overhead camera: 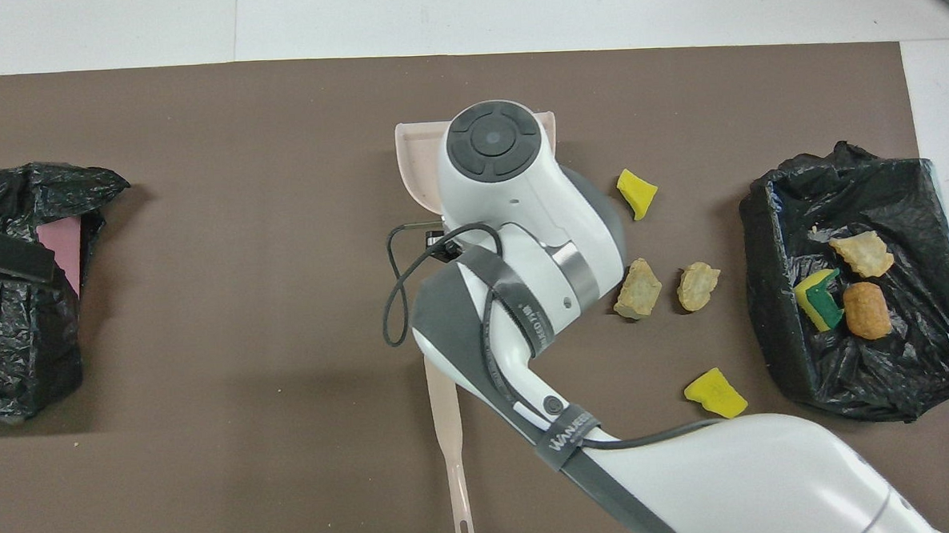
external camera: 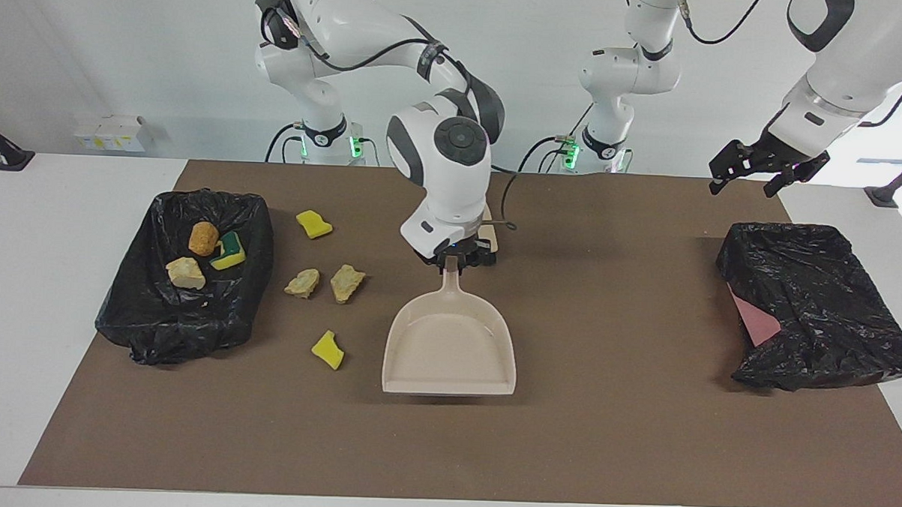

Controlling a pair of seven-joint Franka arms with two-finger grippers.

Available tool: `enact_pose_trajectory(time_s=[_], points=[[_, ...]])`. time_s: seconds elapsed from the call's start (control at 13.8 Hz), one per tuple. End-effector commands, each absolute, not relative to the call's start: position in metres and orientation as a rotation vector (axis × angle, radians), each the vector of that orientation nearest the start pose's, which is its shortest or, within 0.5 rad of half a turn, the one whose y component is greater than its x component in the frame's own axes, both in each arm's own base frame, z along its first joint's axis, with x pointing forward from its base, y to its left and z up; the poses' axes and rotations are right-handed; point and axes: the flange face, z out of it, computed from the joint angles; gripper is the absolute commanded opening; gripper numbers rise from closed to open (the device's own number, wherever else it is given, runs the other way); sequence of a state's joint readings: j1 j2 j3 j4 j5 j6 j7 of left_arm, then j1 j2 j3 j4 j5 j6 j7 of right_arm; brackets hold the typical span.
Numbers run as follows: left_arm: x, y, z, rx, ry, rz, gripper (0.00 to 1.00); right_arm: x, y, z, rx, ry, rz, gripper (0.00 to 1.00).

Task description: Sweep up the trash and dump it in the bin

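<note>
My right gripper is shut on the handle of the beige dustpan, which is held in the air over the middle of the brown mat. The arm hides this gripper in the overhead view. The black-lined bin at the right arm's end holds an orange-brown lump, a yellow-green sponge and a beige chunk. More trash lies on the mat between bin and dustpan: two yellow sponge bits and two beige chunks. My left gripper hangs open over the second bin at the left arm's end.
A beige brush lies on the mat near the robots, its head hidden under my right arm. A second bin wrapped in a black bag, with a pink side showing, stands at the left arm's end.
</note>
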State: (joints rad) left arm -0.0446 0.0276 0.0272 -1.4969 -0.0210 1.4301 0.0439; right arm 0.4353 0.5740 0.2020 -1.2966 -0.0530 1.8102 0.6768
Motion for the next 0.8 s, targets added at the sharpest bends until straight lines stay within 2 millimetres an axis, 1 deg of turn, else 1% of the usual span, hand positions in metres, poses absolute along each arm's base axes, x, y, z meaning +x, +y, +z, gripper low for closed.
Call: enact_pose_trajectory(time_s=[0.0, 0.07, 0.14, 0.22, 0.29, 0.51, 0.58, 0.72], points=[[0.54, -0.012, 0.634, -3.138, 0.094, 0.123, 1.0, 0.6, 0.418, 0.394, -3.042, 0.165, 0.138, 0.0], [0.54, -0.012, 0.634, -3.138, 0.094, 0.125, 1.0, 0.6, 0.42, 0.389, -3.032, 0.171, 0.148, 0.0], [0.54, -0.012, 0.633, -3.138, 0.094, 0.125, 1.0, 0.601, 0.421, 0.376, -3.037, 0.17, 0.171, 0.0], [0.54, -0.012, 0.633, -3.139, 0.094, 0.121, 1.0, 0.602, 0.425, 0.368, -3.029, 0.169, 0.158, 0.0], [0.54, -0.012, 0.633, -3.139, 0.094, 0.12, 1.0, 0.599, 0.432, 0.365, -3.019, 0.155, 0.148, 0.0], [0.54, -0.014, 0.63, -3.14, 0.101, 0.125, 1.0, 0.6, 0.43, 0.361, -3.01, 0.154, 0.131, 0.0], [0.541, -0.014, 0.627, -3.138, 0.101, 0.123, 1.0, 0.596, 0.428, 0.353, -3.018, 0.151, 0.15, 0.02], [0.543, -0.018, 0.621, -3.139, 0.111, 0.123, 1.0, 0.588, 0.424, 0.349, -3.03, 0.148, 0.165, 0.1]])
